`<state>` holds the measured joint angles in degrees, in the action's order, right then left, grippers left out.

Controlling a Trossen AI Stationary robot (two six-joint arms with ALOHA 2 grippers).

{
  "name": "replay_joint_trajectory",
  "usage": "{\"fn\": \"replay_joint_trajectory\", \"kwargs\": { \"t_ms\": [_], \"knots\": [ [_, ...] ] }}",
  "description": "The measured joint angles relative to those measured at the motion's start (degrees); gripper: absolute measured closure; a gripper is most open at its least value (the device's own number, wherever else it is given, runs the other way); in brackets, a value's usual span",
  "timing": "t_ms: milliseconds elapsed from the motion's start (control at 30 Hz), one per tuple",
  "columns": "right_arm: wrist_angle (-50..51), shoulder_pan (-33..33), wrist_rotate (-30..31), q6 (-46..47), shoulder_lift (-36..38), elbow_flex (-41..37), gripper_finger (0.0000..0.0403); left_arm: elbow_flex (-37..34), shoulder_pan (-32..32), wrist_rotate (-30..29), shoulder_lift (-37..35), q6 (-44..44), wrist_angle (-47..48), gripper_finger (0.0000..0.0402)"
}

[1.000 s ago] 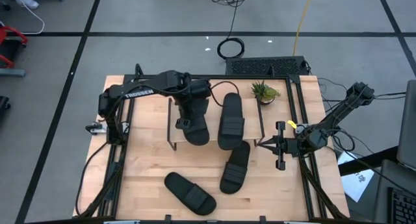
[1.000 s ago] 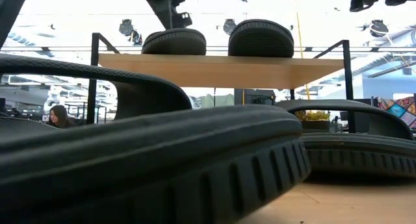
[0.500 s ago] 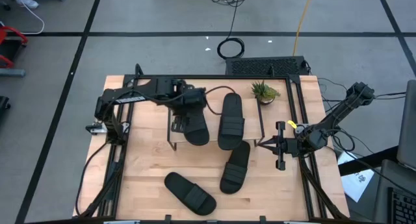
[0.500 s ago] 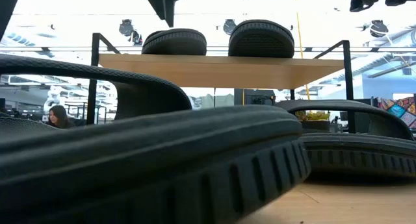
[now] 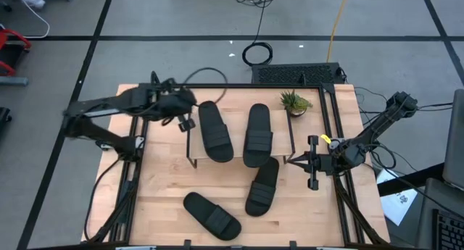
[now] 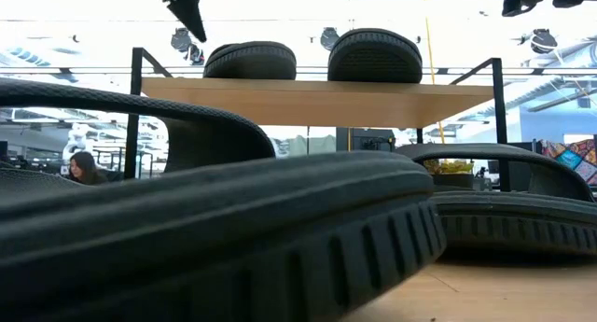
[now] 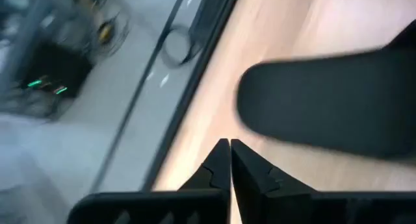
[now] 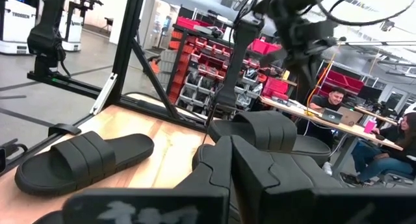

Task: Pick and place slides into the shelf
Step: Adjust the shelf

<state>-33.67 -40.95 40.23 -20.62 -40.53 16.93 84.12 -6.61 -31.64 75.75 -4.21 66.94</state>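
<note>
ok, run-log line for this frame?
left gripper: shut, empty, beside shelf | right gripper: shut, parked at table's right edge | slides: two on shelf, two on table

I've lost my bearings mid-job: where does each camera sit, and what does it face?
High: overhead, looking down; left tool shut beside the shelf, right tool shut.
Low: table height, behind a slide, facing the shelf.
Left wrist: past shut fingers at a slide.
Right wrist: past shut fingers across the table.
High and low share two slides on the shelf.
</note>
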Motion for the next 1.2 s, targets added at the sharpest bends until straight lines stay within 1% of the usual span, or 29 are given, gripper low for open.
{"fn": "replay_joint_trajectory", "kwargs": {
  "t_ms": [67,133,233,267,333,367,433,467,533,567,600,700,733,767,900,967,1067,1200],
  "knots": [
    [-0.29,0.0,0.0,-0.01,-0.02,0.0,0.0403,-8.64,-0.65,4.47,-6.47,2.46,-10.44,0.0399],
    [-0.55,0.02,0.0,-0.2,0.0,0.0,0.0403,-17.9,-1.02,10.64,-12.74,6.55,-23.13,0.0397],
    [-1.19,0.02,0.0,-0.92,-0.02,0.0,0.0403,-31.58,-1.87,21.96,-21.6,12.83,-44.39,0.04],
    [-1.31,0.02,-0.06,-0.81,-0.02,0.0,0.0403,-35.51,-2.49,24.46,-24.24,14.03,-50.41,0.04],
    [-1.25,0.11,-1.67,-0.83,-0.02,0.0,0.0403,-41.86,-4.18,26.73,-28.86,14.66,-59.2,0.0399],
    [-1.26,0.21,-2.52,-1.52,-0.02,0.0,0.0403,-44.37,-5.13,26.99,-30.91,14.34,-61.49,0.04],
    [-1.22,0.91,-2.71,-3.16,0.2,0.0,0.0403,-48.08,-7.25,27.18,-34.5,13.19,-63.37,0.0401],
    [-1.34,1.66,-0.49,-3.51,0.55,0.0,0.0403,-49.71,-8.48,27.17,-36.19,12.48,-63.43,0.04],
    [-1.43,4.27,6.87,-2.94,2.19,0.0,0.0403,-52.36,-10.73,27.15,-39.06,10.44,-63.77,0.0399],
    [-0.38,6.0,8.84,-2.31,3.38,0.0,0.0403,-53.43,-11.71,27.14,-40.41,9.02,-63.79,0.04],
    [1.34,7.6,8.54,-1.76,4.94,0.0,0.0403,-54.37,-12.72,27.12,-41.6,7.56,-63.83,0.04],
    [11.11,12.77,-0.74,1.22,11.15,1.65,0.0403,-57.08,-15.12,26.48,-44.72,3.76,-64.25,0.04],
    [14.81,14.39,-2.97,2.41,13.07,3.08,0.0403,-57.85,-15.72,25.38,-45.61,3.01,-64.22,0.04],
    [18.37,15.94,-3.79,3.39,14.79,4.46,0.0403,-58.72,-16.17,24.17,-46.5,2.61,-64.21,0.0401],
    [33.24,21.56,-4.65,8.26,19.22,8.97,0.0403,-62.25,-17.32,18.41,-49.83,1.26,-64.1,0.0401],
    [39.44,23.29,-5.86,11.59,20.35,9.99,0.0403,-64.29,-17.53,17.96,-50.88,-0.21,-64.21,0.0401],
    [44.45,24.81,-5.73,15.71,21.05,9.95,0.0403,-66.82,-17.36,19.88,-51.04,-1.27,-64.07,0.0401],
    [46.86,26.07,-5.59,19.1,21.0,8.22,0.0403,-68.73,-16.88,19.79,-50.66,-2.17,-62.89,0.0401]
  ]
}}
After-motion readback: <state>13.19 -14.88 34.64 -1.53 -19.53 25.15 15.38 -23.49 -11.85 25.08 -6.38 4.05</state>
